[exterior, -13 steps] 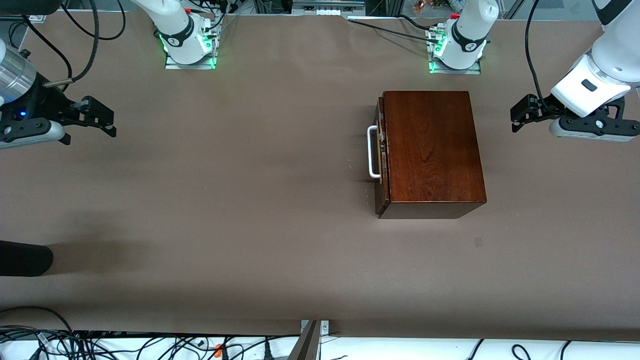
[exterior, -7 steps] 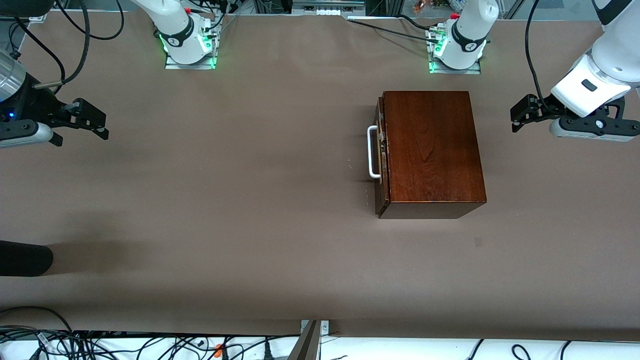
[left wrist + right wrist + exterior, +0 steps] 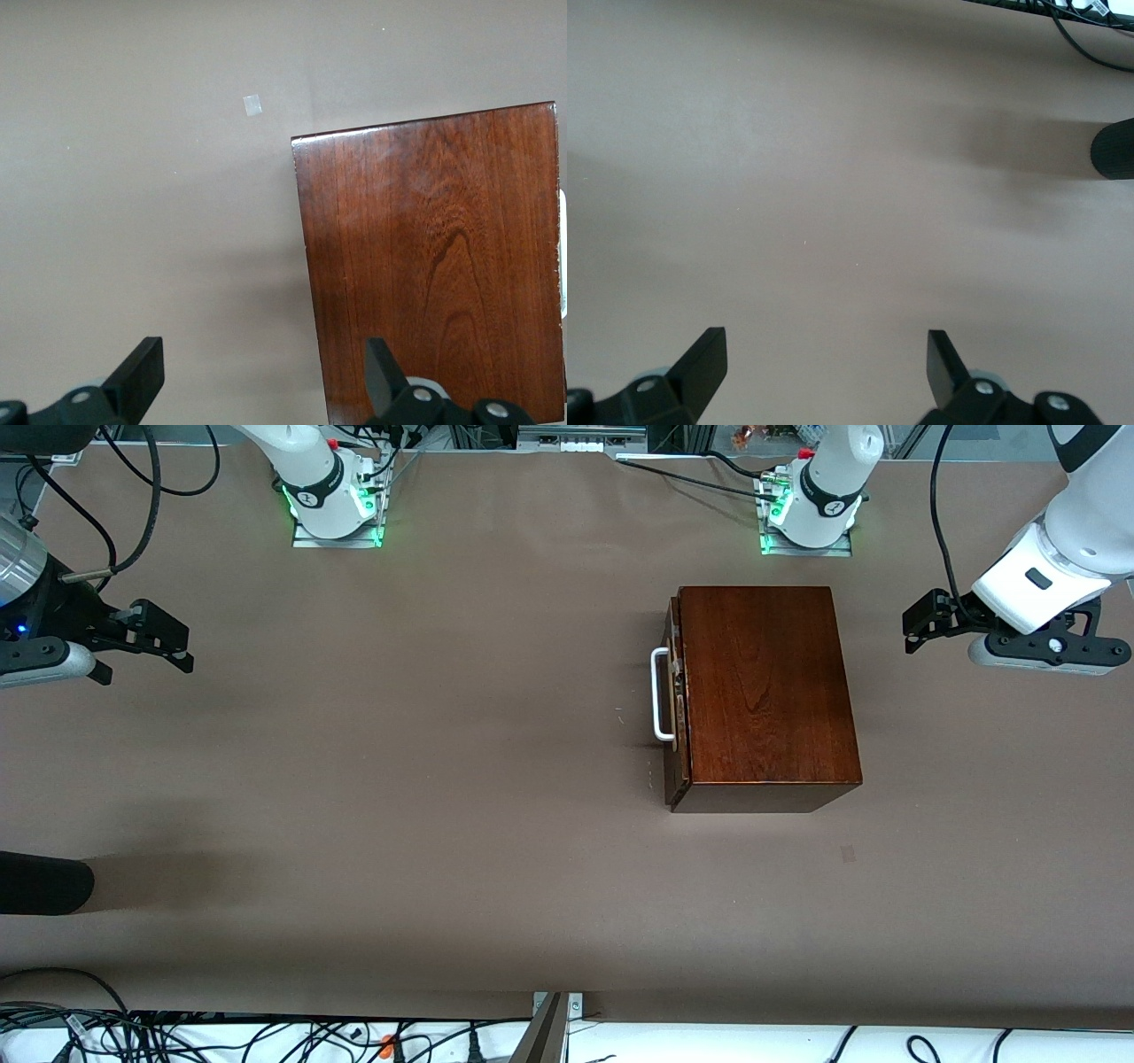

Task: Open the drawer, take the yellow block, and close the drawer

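Note:
The dark reddish-brown wooden box (image 3: 766,691) stands on the table toward the left arm's end. Its drawer (image 3: 676,704) is shut, and the white bar handle (image 3: 660,695) faces the right arm's end. The box top also shows in the left wrist view (image 3: 434,266). The yellow block is hidden. My left gripper (image 3: 914,627) hangs open and empty over the table beside the box's back, and shows in its wrist view (image 3: 263,372). My right gripper (image 3: 182,646) is open and empty over bare table at the right arm's end, and shows in its wrist view (image 3: 824,359).
A black rounded object (image 3: 44,882) lies at the right arm's end near the front camera, and also shows in the right wrist view (image 3: 1112,150). A small tape patch (image 3: 848,854) marks the table nearer the front camera than the box. Cables (image 3: 266,1036) run along the front edge.
My right gripper has drawn back a little toward the right arm's end of the table. My left gripper has shifted very slightly. The box and drawer have not moved.

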